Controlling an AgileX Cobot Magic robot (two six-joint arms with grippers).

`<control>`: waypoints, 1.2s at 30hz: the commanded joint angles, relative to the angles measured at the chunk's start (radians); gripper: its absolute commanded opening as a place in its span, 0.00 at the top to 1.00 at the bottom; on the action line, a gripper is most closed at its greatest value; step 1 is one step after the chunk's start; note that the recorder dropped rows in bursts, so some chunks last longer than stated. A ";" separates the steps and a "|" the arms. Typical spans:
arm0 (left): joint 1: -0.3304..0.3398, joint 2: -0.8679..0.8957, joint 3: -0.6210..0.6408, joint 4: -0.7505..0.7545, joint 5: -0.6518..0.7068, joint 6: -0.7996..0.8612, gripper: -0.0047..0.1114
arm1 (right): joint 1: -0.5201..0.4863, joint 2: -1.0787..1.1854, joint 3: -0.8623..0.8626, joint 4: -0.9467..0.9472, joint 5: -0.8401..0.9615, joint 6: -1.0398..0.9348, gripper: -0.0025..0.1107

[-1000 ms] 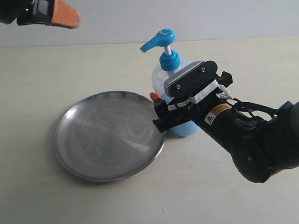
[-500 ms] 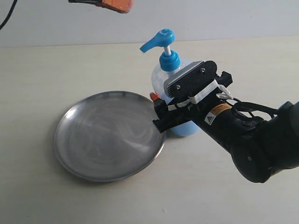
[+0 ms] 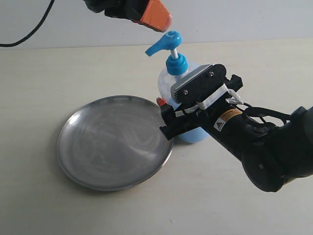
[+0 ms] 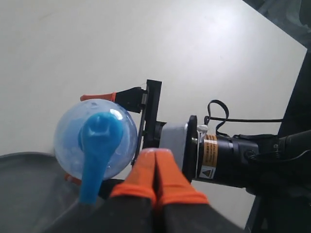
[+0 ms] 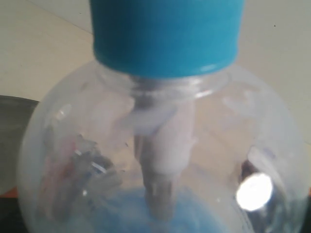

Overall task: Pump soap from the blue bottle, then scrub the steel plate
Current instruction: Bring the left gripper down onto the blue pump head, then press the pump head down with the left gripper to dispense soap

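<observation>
The blue bottle (image 3: 182, 73) stands upright just right of the steel plate (image 3: 113, 142), its blue pump head (image 3: 164, 43) pointing left over the plate's rim. Light blue soap (image 3: 193, 135) fills the bottle's lower part and also shows through the clear wall in the right wrist view (image 5: 160, 213). My right gripper (image 3: 162, 116) is shut on the bottle's body, one finger on each side. My left gripper (image 3: 157, 20), orange-tipped and shut with nothing in it, hovers just above and left of the pump head. From the left wrist view its fingertips (image 4: 156, 160) sit beside the pump head (image 4: 97, 150).
The pale tabletop (image 3: 254, 63) spreads around plate and bottle. My right arm (image 3: 264, 152) lies across the table's right side. A black cable (image 3: 29, 34) hangs at the upper left.
My left gripper has travelled right from the upper left corner to just above the pump head. The bottle, the plate and my right gripper have stayed put.
</observation>
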 commanded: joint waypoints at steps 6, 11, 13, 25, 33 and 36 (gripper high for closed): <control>-0.015 0.054 -0.012 0.012 -0.071 -0.015 0.96 | 0.001 0.008 0.009 -0.010 0.028 -0.021 0.98; -0.015 0.058 -0.012 0.031 -0.125 -0.022 0.96 | 0.001 0.008 0.009 -0.012 0.028 -0.021 0.98; -0.015 0.064 -0.012 0.032 -0.134 -0.022 0.96 | 0.001 0.008 0.009 -0.012 0.028 -0.021 0.98; -0.015 0.112 -0.012 0.048 -0.150 -0.022 0.96 | 0.001 0.008 0.009 -0.012 0.028 -0.021 0.98; -0.015 0.112 -0.012 0.102 -0.151 -0.056 0.96 | 0.001 0.008 0.009 -0.038 0.028 -0.017 0.98; -0.015 0.114 -0.012 0.102 -0.131 -0.056 0.96 | 0.001 0.008 0.009 -0.043 0.028 -0.009 0.98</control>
